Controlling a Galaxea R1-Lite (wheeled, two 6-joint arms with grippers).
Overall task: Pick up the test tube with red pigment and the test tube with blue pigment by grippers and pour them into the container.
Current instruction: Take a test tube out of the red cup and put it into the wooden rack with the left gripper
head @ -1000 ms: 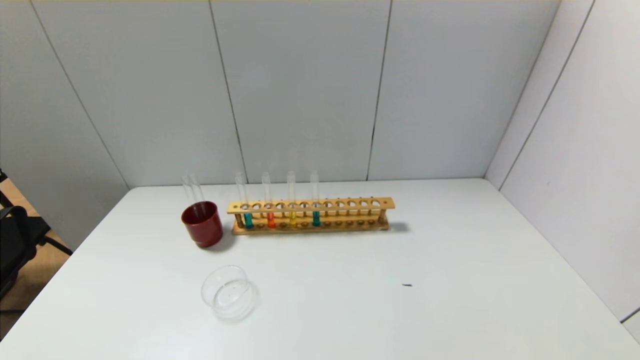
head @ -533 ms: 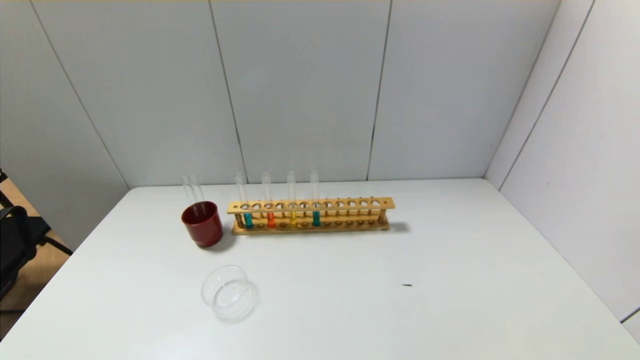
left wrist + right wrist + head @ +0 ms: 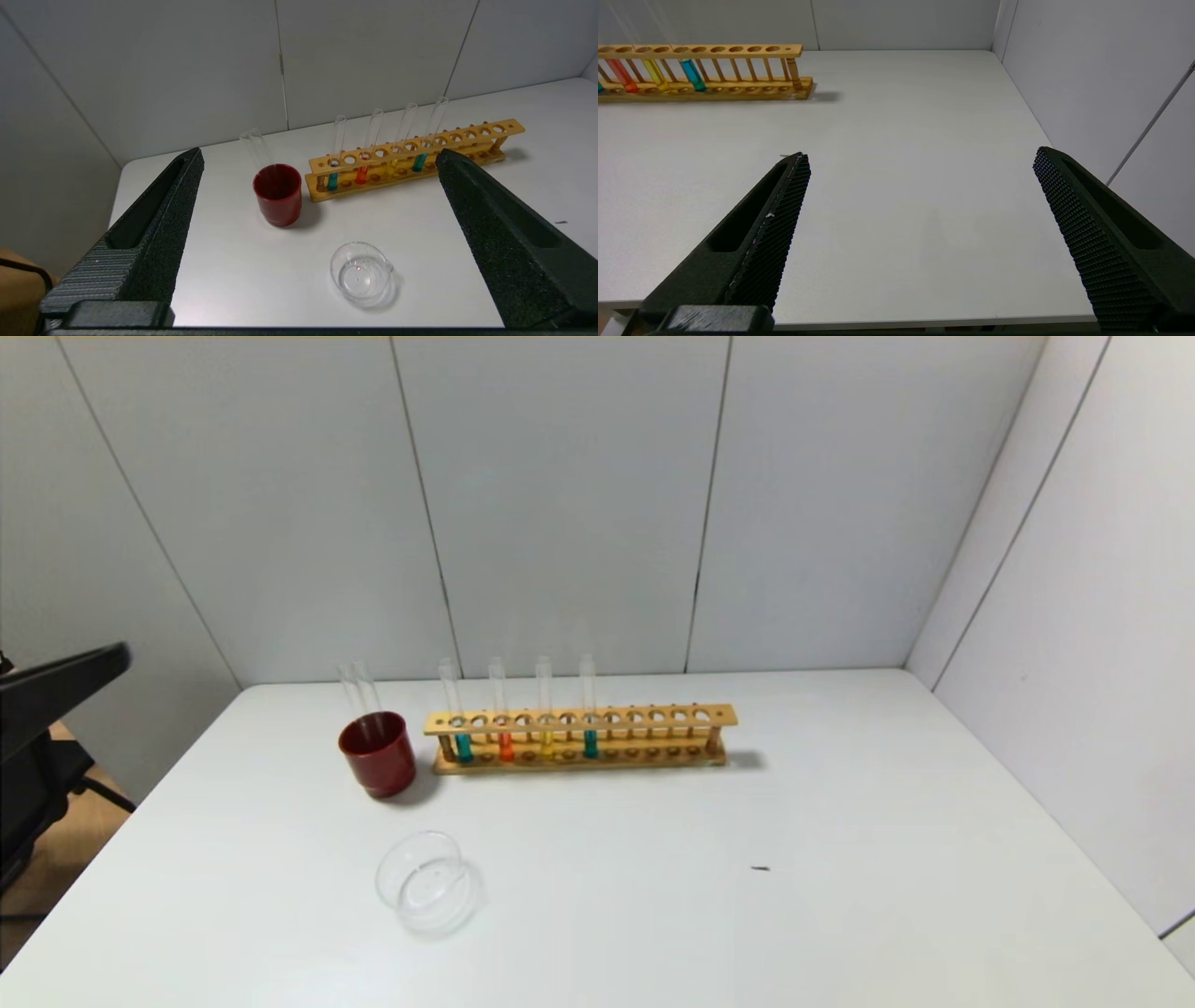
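The test tube with red pigment point(image 3: 505, 745) stands second from the left in the wooden rack point(image 3: 653, 717). It also shows in the left wrist view point(image 3: 362, 174). The test tube with blue pigment point(image 3: 590, 743) stands fourth from the left and also shows in the right wrist view point(image 3: 692, 74). The clear round container point(image 3: 425, 882) sits in front of the rack, left of centre. My left gripper point(image 3: 320, 154) is open and empty, raised at the table's left edge point(image 3: 93, 663). My right gripper point(image 3: 922, 153) is open and empty over the table's front right.
A dark red cup point(image 3: 377, 754) with two empty tubes point(image 3: 359, 691) stands left of the rack. A darker teal tube point(image 3: 464, 747) and a yellow tube point(image 3: 546, 744) also stand in the rack. Grey walls close the back and the right side.
A black finger of my left gripper has risen into the head view at the left edge. The tubes, cup and dish have not moved.
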